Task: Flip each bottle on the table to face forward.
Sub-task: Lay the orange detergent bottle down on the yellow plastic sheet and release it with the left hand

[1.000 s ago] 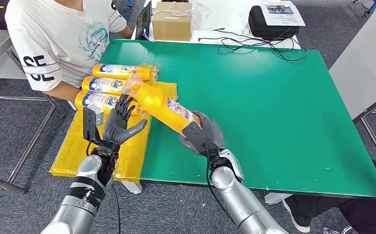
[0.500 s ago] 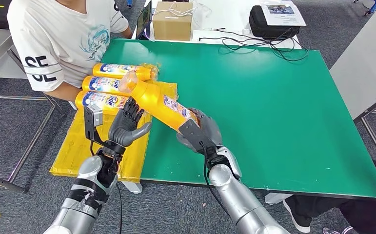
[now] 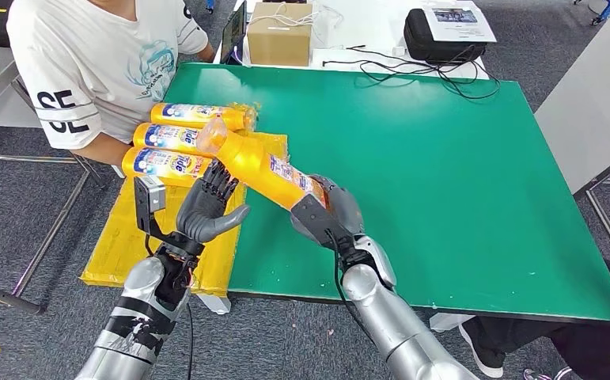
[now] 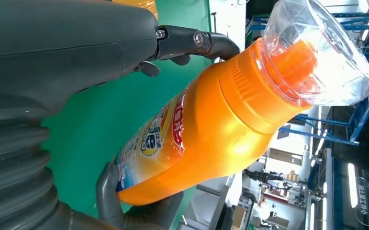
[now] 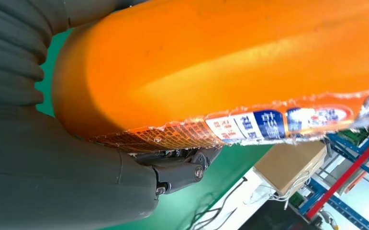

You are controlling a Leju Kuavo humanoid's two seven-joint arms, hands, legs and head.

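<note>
Bottle count: four orange bottles in total. Three lie side by side on their sides at the table's left edge beside a seated person (image 3: 96,63): far bottle (image 3: 198,115), middle bottle (image 3: 167,138), near bottle (image 3: 163,164). All three show blue-and-white labels. The near one rests on the yellow padding (image 3: 127,237) that covers the left edge of the green table (image 3: 444,174).

Fourth bottle: held bottle (image 3: 258,168), lifted off the table and tilted, its capped end with a clear plastic wrap pointing up and toward the three lying bottles, its base down toward the robot.

Right hand (image 3: 325,212): grips the base end of the held bottle. Fingers (image 5: 180,175) are curled around the bottle's body, pressing against it next to the label edge; the thumb wraps the other side.

Left hand (image 3: 206,207): holds nothing. Its fingers (image 3: 216,180) are spread and point up, palm turned toward the held bottle, just beside its lower side. In the left wrist view the fingertips reach close to the bottle's shoulder; I cannot tell whether they touch it.

Other items, one each: a cardboard box (image 3: 279,34) and a black bag (image 3: 444,36) beyond the table's far edge.
</note>
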